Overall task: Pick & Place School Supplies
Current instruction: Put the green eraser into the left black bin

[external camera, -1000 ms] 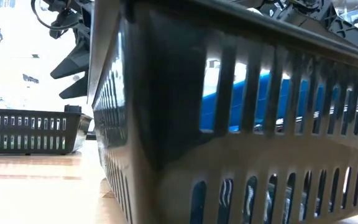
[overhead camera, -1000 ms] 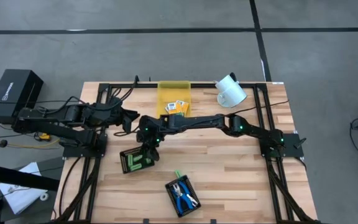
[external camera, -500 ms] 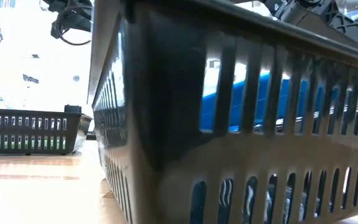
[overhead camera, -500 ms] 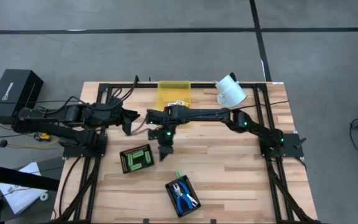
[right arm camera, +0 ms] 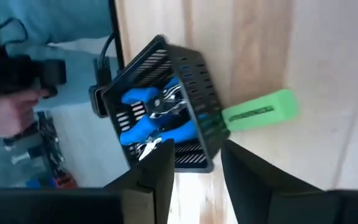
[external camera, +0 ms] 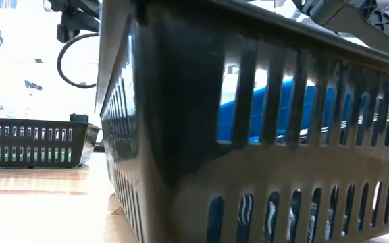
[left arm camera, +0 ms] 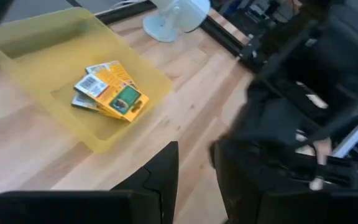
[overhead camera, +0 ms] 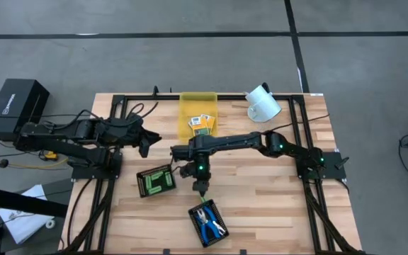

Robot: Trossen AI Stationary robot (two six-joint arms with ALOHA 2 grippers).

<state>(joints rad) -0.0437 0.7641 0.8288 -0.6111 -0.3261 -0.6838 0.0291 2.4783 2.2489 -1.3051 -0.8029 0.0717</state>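
While the left gripper (overhead camera: 149, 139) hangs near the table's left side with a narrow gap showing between its dark fingers (left arm camera: 160, 177) and nothing between them, the right gripper (overhead camera: 200, 187) reaches far across the wooden slatted table (overhead camera: 275, 205) and hovers over bare planks. Its two fingers (right arm camera: 157, 174) stand parted, with nothing pinched between them.

Just ahead of the right gripper's tips lies a small light-green rectangular block (right arm camera: 261, 111), flat on the wood and touching the outer wall of a black slotted plastic tray (right arm camera: 194, 81). Inside that tray lie the two blue-handled scissor-like tools (right arm camera: 151, 118), crossed over one another.

Off to one side of the right gripper, nearer the left arm, a second black rectangular tray (overhead camera: 156, 181) holds several little light-green sticks (overhead camera: 159, 183). Behind the right arm, towards the table's far edge, a translucent yellow plastic bin (overhead camera: 198, 104) contains the small yellow-orange printed boxes (left arm camera: 107, 90), stacked loosely and overlapping. A white fan-like object (overhead camera: 262, 103) sits near that bin, beside the far right corner.
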